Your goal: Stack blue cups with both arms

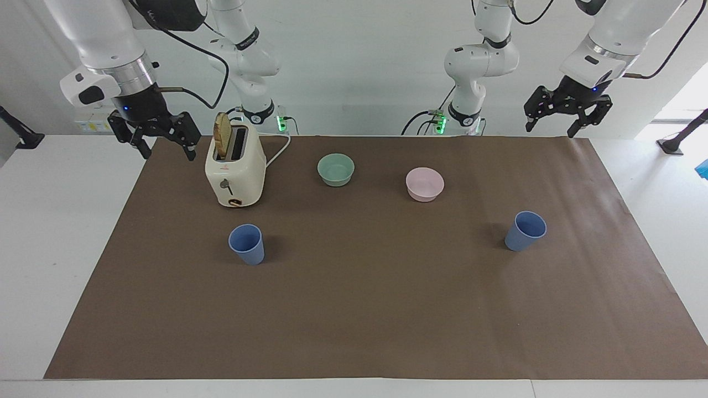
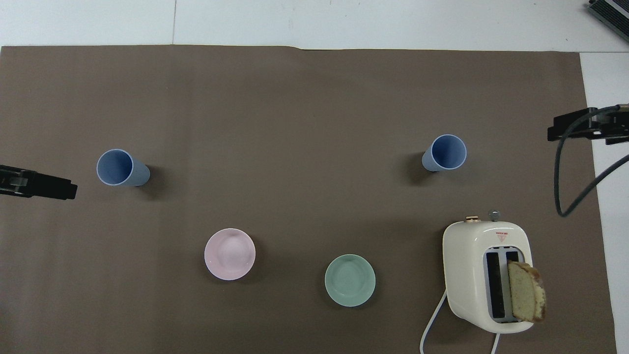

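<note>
Here my left gripper (image 1: 565,117) hangs with fingers spread above the mat's edge at my left arm's end, about level with a blue cup. My right gripper (image 1: 156,140) hangs spread likewise above the matching edge at my right arm's end, farther from the robots than the toaster (image 1: 235,168) with its slice of bread (image 1: 223,135). Both hold nothing. One blue cup (image 1: 524,230) stands upright toward my left arm's end of the brown mat (image 1: 365,309), the other cup (image 1: 247,243) toward my right arm's end, well apart. Between them, nearer the robots, sit a pink bowl (image 1: 425,184) and a green bowl (image 1: 336,169).
</note>
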